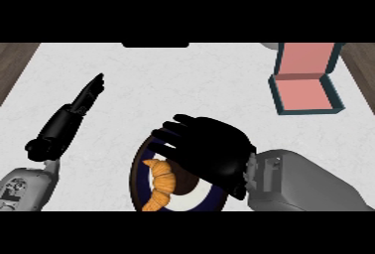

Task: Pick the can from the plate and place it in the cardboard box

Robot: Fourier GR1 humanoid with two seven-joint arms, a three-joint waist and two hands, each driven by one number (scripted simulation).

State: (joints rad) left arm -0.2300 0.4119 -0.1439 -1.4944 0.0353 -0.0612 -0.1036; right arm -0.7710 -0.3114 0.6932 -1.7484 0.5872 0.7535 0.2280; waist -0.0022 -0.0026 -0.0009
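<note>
A dark blue plate (139, 171) lies near the counter's front edge, with an orange croissant (162, 184) on its left half. My right hand (209, 149) hovers back-up over the plate's middle and far rim and covers most of it. A small brown patch (189, 182) shows under the palm's near edge; it may be the can, but most of it is hidden. The cardboard box (302, 94), pink inside with teal edges and its lid standing up, sits at the far right. My left hand (81, 106) rests open at the left, pointing away from me.
A dark object (155, 45) sits at the counter's far edge in the middle. White marbled counter (198, 84) stretches between the plate and the box. Wooden floor shows past the counter's left and right edges.
</note>
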